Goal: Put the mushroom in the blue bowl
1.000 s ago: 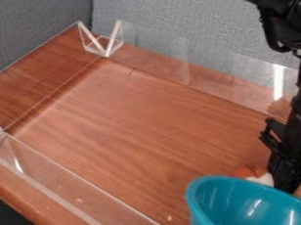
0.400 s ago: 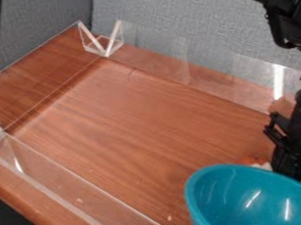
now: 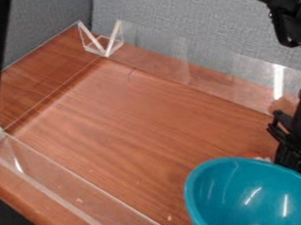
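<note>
— Grey wall (image 3: 172,15) behind, and what sits in front of it?

— Wooden desk (image 3: 127,116), reddish-brown, fenced by low clear plastic walls (image 3: 68,195) along its edges.

— And the next biggest thing?

— Black robot arm (image 3: 285,35), coming down the right side. Below it, at the bottom right corner, a blue bowl (image 3: 252,203), glossy inside, partly cut off by the frame.

— The hand?

— The hand (image 3: 290,157) points down just behind the bowl's far rim, fingers drawn together; what they pinch is hidden from this view.

— The mushroom?

— Only a thin orange sliver (image 3: 258,159) shows at the bowl's far rim, right beside the hand. It's outside the bowl.
</note>
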Tool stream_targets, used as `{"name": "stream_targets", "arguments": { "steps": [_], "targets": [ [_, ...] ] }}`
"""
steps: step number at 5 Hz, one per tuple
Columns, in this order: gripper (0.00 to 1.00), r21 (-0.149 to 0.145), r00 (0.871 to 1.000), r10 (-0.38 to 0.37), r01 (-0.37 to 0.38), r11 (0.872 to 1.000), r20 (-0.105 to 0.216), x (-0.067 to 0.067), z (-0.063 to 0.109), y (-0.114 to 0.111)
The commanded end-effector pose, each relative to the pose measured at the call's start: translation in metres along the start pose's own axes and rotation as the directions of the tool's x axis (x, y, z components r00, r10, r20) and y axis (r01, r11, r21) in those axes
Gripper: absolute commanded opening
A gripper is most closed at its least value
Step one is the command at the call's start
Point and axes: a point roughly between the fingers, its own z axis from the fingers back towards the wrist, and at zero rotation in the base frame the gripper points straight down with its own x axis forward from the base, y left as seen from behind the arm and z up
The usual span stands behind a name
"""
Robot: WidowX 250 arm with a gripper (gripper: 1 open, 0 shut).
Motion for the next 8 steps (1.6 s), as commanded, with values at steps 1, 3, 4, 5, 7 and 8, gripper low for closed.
{"name": "stream_targets", "arguments": {
  "steps": [1,3,4,5,7,8],
  "targets": [
    [0.0,0.014,0.999,-0.031,0.031,0.999,0.028,0.0061,0.0073,-0.0033],
    [0.0,0.016,0.998,-0.052,0.052,0.999,0.029,0.0082,0.0058,-0.0068],
    [0.0,0.016,0.998,-0.063,0.063,0.998,0.029,0.0086,0.0052,-0.0079],
    [0.0,0.016,0.997,-0.074,0.074,0.997,0.03,0.009,0.0047,-0.0088],
    [0.0,0.016,0.995,-0.096,0.095,0.995,0.03,0.0092,0.0036,-0.0103],
    [0.0,0.015,0.994,-0.106,0.106,0.994,0.03,0.0084,0.0032,-0.0099]
  ]
}}
